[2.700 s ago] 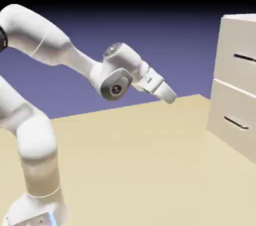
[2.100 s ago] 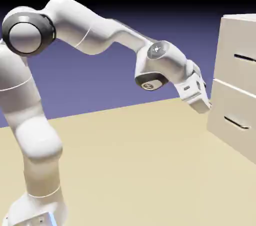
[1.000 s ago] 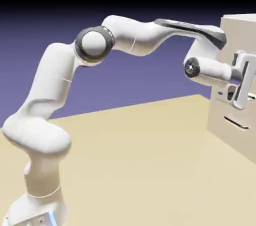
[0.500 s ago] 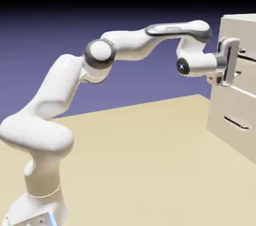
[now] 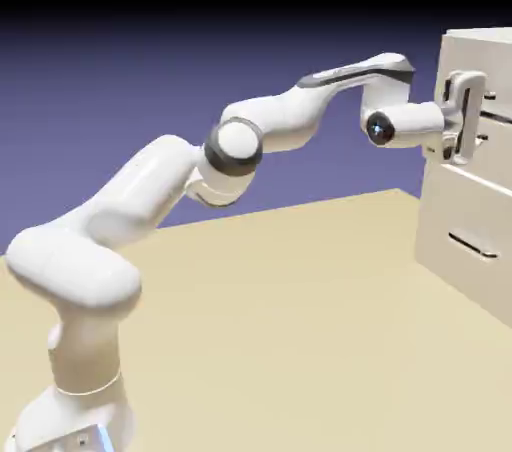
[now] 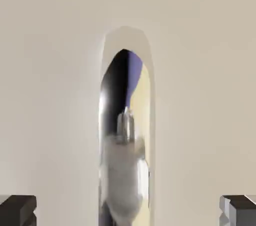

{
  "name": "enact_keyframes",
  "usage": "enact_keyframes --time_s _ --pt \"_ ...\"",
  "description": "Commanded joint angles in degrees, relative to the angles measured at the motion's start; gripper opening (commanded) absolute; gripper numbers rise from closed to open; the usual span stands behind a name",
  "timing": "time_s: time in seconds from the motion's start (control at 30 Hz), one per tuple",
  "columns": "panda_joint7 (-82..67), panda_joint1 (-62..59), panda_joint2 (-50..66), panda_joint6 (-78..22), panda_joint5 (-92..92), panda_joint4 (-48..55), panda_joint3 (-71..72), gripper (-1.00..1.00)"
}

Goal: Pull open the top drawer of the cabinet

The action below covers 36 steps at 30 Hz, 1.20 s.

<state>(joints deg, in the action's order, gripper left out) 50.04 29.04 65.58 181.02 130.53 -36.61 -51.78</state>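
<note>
And the gripper (image 6: 128,211) is spread wide, empty, facing the top drawer (image 5: 495,155), its handle (image 6: 125,170) between the fingertips, where closing too shallow could let it slip!

White arm (image 5: 135,195), glossy, rounded segments; dark grey joint rings; grey-black fingers (image 6: 18,210), blocky.
</note>
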Motion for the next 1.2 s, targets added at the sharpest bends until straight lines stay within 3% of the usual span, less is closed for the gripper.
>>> enact_keyframes --time_s 0.0,0.03,0.23,0.5,1.17 --pt "1.05 -0.44 0.4 0.27 -0.96 0.79 0.24 0.0" --pt "1.05 -0.44 0.4 0.27 -0.96 0.79 0.24 -1.0" --pt "-8.83 3.66 -1.95 -2.26 11.49 -5.43 -4.6 -1.0" --pt "-19.11 14.23 -6.04 -8.87 25.27 -21.58 -14.0 -1.0" --pt "-32.01 46.54 -15.82 -22.34 35.33 -63.1 -33.93 -1.0"
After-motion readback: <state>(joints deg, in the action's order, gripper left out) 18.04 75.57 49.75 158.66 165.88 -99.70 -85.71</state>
